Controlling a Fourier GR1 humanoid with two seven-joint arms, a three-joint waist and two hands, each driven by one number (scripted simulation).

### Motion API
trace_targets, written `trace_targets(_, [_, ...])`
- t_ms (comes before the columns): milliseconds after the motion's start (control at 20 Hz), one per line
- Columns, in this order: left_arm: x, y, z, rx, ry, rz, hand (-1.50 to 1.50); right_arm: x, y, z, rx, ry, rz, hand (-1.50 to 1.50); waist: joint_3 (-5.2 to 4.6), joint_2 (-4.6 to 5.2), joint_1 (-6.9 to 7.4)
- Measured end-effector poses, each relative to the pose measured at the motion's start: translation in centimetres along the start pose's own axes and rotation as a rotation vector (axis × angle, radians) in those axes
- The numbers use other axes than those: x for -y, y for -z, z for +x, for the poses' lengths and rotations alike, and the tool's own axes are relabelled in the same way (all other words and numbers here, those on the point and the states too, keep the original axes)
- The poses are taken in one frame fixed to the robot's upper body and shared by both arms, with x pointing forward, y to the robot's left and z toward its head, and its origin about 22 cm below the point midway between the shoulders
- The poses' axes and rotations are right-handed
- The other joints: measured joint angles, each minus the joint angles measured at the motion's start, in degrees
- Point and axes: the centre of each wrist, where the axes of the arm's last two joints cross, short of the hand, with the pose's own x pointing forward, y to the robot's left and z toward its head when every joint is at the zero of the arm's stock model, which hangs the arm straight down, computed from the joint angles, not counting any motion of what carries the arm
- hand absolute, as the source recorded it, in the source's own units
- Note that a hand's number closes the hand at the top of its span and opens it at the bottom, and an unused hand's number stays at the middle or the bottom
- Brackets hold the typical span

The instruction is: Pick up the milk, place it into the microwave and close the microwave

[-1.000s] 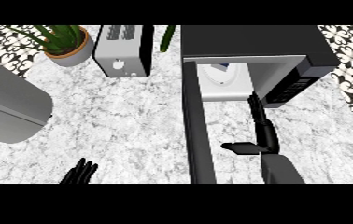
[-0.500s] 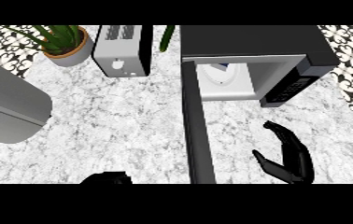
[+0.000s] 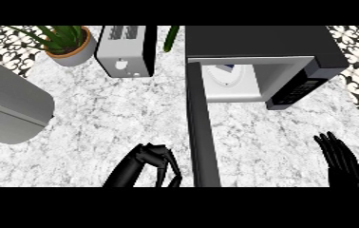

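The microwave stands at the far right of the marbled surface, and its door swings straight out toward the viewer, seen edge-on as a long dark bar running from the cavity's left side down to the lower edge of the view. Inside the lit cavity sits a white shape with a small blue patch, most likely the milk, resting on the microwave's floor toward its left wall; the steep angle makes it hard to tell more of its form. The control panel lies just right of the cavity.

The left hand is just left of the microwave door, near the door's outer end, its fingers curled inward with nothing in them. Whether it touches the door cannot be told. The right hand shows well right of the door, at the view's right edge below the control panel, its fingers straight and spread, pointing up, holding nothing.

Left of the microwave stand a toaster and, farther left, a potted plant. A green object leans between toaster and microwave. A grey rounded body lies at the far left edge.
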Motion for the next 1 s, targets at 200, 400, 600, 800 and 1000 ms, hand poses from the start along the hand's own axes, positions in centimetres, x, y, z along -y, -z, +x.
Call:
trace_targets(200, [1.8, 3.3, -0.5, 0.009, 0.04, -0.061, 1.5, 1.5, 0.1, 1.7, 0.013, -0.035, -0.006, -1.5, 0.01, 0.06, 0.1])
trace_targets(400, [4.3, 6.0, -0.9, 0.021, 0.09, -0.123, 1.5, 2.2, 0.3, 3.6, 0.038, -0.056, 0.023, -1.5, 0.0, 0.08, -0.15])
trace_targets(600, [6.3, 8.2, -1.1, -0.019, 0.136, -0.165, 1.5, 2.1, 0.7, 5.1, 0.071, -0.044, 0.042, -1.5, 0.01, 0.12, -0.62])
trace_targets(800, [8.2, 9.1, -2.5, -0.082, 0.145, -0.181, 1.5, 2.1, 2.3, 6.6, 0.105, -0.028, 0.083, -1.5, -0.03, 0.37, -1.77])
trace_targets(1000, [9.3, 10.0, -3.0, -0.142, 0.148, -0.235, -1.5, 1.5, 3.4, 7.5, 0.122, 0.014, 0.145, -1.5, -0.06, 0.66, -3.4])
